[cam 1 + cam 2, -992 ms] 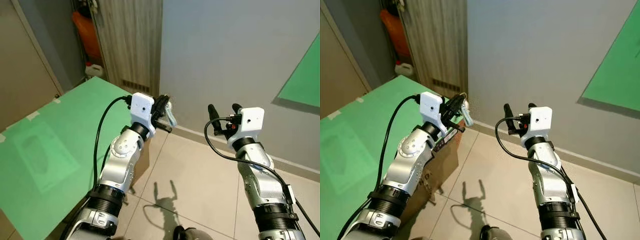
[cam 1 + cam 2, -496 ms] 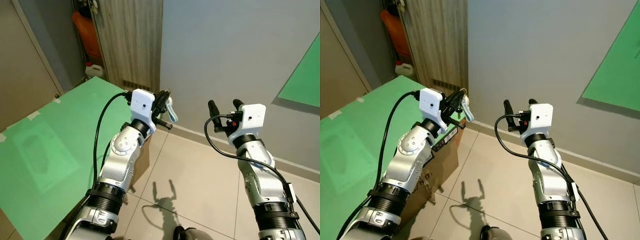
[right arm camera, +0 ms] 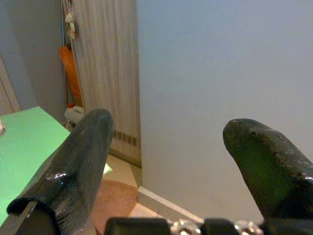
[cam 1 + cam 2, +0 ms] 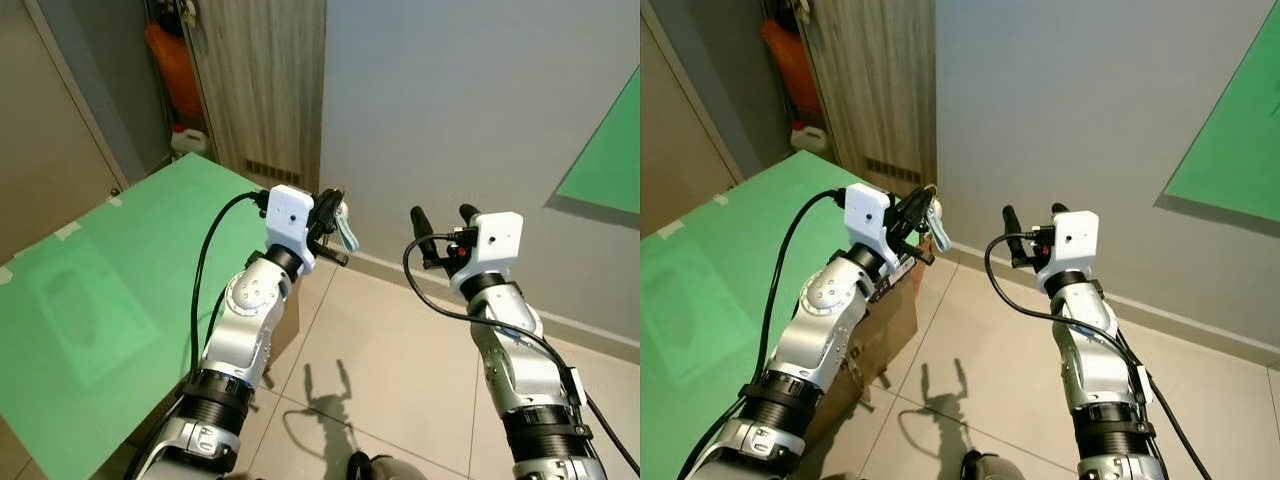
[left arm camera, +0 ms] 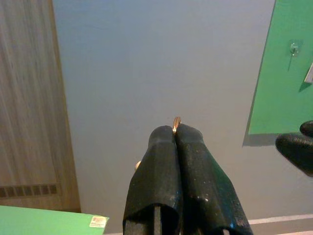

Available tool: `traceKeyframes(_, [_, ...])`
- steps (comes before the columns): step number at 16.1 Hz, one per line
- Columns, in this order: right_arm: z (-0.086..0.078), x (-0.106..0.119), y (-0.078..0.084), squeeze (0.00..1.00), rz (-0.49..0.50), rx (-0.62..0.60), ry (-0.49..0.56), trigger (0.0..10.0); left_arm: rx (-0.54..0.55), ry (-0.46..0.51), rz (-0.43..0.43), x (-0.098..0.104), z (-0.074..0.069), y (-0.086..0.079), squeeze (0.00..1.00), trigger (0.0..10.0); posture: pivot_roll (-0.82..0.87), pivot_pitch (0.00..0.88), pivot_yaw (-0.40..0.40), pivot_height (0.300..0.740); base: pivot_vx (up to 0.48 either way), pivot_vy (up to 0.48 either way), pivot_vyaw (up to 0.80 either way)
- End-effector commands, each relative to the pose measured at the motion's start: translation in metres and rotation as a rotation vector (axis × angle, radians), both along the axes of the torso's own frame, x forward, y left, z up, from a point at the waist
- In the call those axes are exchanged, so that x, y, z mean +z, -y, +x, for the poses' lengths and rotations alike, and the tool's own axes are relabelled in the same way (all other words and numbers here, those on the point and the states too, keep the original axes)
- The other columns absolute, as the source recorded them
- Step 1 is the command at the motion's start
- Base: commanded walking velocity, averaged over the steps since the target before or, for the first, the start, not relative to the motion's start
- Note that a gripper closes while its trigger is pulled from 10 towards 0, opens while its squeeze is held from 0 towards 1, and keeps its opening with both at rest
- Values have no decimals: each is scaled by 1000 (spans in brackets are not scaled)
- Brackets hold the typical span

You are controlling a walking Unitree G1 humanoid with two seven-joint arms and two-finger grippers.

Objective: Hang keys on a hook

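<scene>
Nearest us, both arms are raised over the tiled floor [image 4: 390,340]. Our left hand [image 4: 330,228] has its fingers pressed together on the keys [image 4: 344,229]; a pale blue tag hangs from the pinch, and in the left wrist view a brass tip pokes out between the fingertips [image 5: 188,134]. Our right hand [image 4: 440,232] is held up beside it, fingers apart and empty.

To our left is the green counter [image 4: 110,290], with a cardboard box [image 4: 890,320] under the left arm.

Farther off is the grey wall [image 4: 450,100] with a green panel [image 5: 283,68] on it. A small clear hook [image 5: 294,48] sits high on that panel, seen in the left wrist view.

Progress, as we judge it: keys picked up, carry under way. Left to do: turn toward the panel, close in on the hook, slip the ring over it, let go.
</scene>
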State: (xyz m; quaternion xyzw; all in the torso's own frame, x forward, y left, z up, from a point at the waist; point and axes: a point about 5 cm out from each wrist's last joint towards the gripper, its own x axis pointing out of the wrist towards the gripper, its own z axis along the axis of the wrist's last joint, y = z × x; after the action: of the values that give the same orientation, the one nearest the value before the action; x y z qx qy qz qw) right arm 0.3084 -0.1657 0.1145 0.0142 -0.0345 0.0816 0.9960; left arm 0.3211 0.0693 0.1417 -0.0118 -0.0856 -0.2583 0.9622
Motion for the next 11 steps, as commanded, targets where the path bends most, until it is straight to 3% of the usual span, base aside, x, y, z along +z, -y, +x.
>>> traceKeyframes(1, [2, -2, 0, 0, -26, 1, -9, 10000, -16, 10, 33, 0, 0, 4, 0, 10000, -115, 51, -5, 740, 0, 0, 0])
traceKeyframes(2, [2, -4, -3, 0, -50, 25, -17, 10000, -33, 12, 75, -2, 0, 5, 0, 10000, -111, 51, -2, 740, 0, 0, 0])
traceKeyframes(5, [2, 7, -11, 0, -32, 100, 16, 10000, -101, 33, -59, 20, 3, 7, 0, 10000, -110, 46, 0, 740, 0, 0, 0])
traceKeyframes(7, [5, 29, -7, 0, 70, 87, 88, 10000, -149, 84, -177, 43, 0, 8, 0, 10000, -114, 49, 6, 740, 0, 0, 0])
traceKeyframes(8, [7, 31, 0, 0, 111, 50, 92, 10000, -136, 67, -243, 44, 2, 5, 0, 10000, -118, 47, 6, 740, 0, 0, 0])
traceKeyframes(10, [8, 10, 14, 0, 149, -25, 11, 10000, -69, -58, -218, 14, 9, -1, 0, 10000, -117, 48, 7, 740, 0, 0, 0])
traceKeyframes(11, [2, -4, 13, 0, 122, -20, -34, 10000, -64, -119, -200, -5, 2, -3, 0, 10000, -120, 49, 1, 740, 0, 0, 0])
